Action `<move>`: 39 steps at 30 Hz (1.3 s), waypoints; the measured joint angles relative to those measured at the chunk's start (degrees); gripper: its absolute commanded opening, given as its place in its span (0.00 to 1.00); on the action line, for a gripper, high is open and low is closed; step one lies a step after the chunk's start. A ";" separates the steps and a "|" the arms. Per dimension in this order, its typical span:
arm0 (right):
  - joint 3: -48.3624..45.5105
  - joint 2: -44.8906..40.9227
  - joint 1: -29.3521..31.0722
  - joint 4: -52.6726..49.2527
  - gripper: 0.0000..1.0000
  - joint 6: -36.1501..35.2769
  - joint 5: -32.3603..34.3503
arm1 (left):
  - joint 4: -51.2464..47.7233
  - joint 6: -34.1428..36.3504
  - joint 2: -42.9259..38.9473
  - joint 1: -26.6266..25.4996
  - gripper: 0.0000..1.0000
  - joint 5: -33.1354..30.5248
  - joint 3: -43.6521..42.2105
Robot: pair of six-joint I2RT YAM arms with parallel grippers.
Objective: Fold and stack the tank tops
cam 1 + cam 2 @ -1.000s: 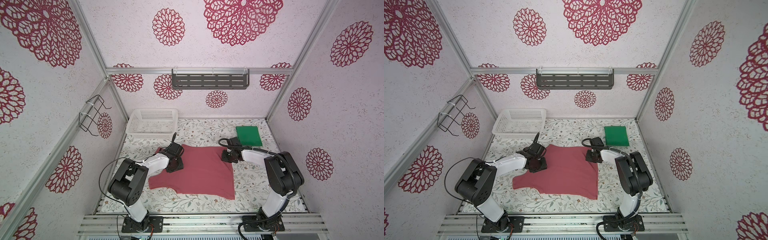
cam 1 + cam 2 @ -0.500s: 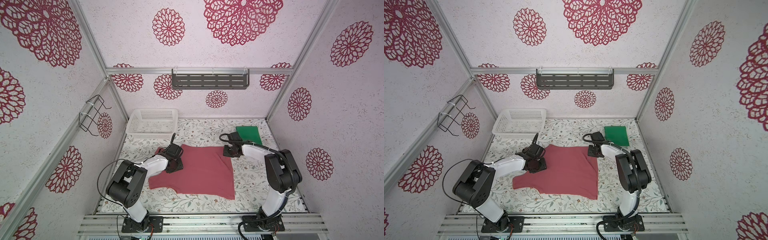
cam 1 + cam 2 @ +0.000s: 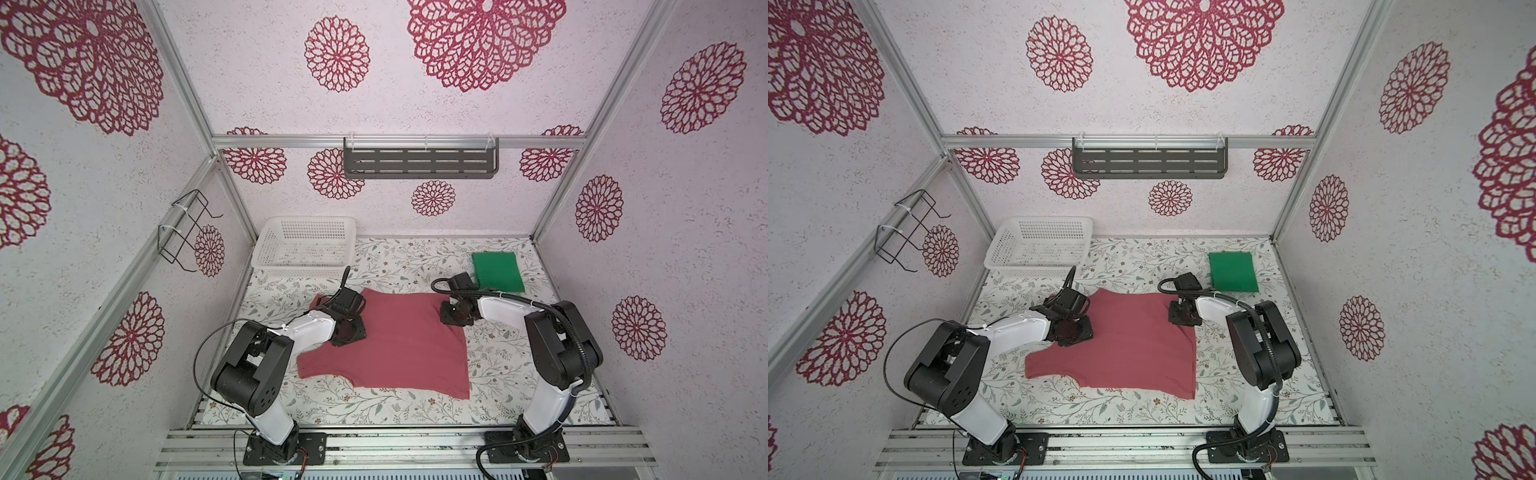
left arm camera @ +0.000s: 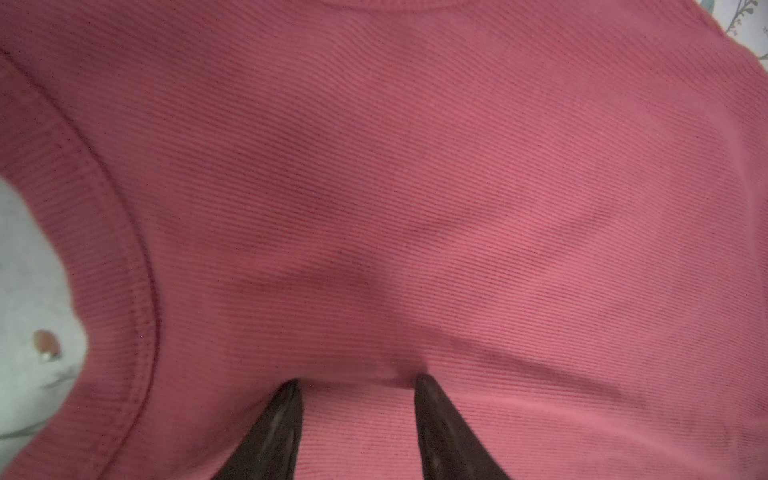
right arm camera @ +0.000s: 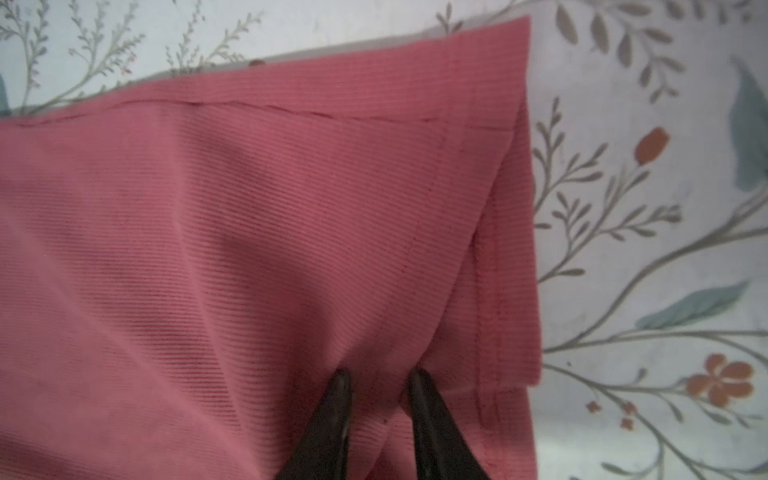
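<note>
Rose-red tank top (image 3: 399, 345): long axis left-right, straps on left. Left gripper (image 4: 357, 386) jaws apart, tips on cloth. Right gripper (image 5: 380, 378) at far hem corner, narrow gap, grip unclear.

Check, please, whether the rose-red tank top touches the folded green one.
Apart: a top view shows bare floral tablecloth between the red tank top and the green tank top.

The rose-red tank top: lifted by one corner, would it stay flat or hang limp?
Probably limp: the rose-red tank top lies flat with soft wrinkles. Likely light: its ribbed knit looks thin. Pushed, it may bunch, as its creases suggest.
</note>
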 measured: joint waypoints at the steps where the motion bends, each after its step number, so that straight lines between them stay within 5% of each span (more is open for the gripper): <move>1: 0.24 0.22 0.13 -0.24 0.05 0.26 0.52 | 0.00 0.02 0.00 0.00 0.48 0.00 0.00; 16: 5.38 1.46 -2.27 -6.32 0.00 -4.42 12.17 | 1.20 0.02 -0.42 0.48 0.48 0.61 -1.20; 21: 6.29 1.60 -4.48 -6.82 0.29 -7.37 13.40 | 2.14 0.02 -0.50 0.76 0.48 0.57 -1.53; 25: 7.82 1.18 -4.94 -8.41 0.30 -9.05 13.53 | 2.45 0.02 -0.48 0.90 0.48 0.50 -1.57; 34: 1.79 -6.60 -4.94 -7.89 0.23 -9.22 -0.68 | 2.49 0.04 -0.50 0.94 0.48 0.52 -1.62; 39: -0.81 -6.56 -5.20 -7.56 0.30 -9.03 -5.38 | 2.49 0.07 -0.57 0.96 0.48 0.52 -1.66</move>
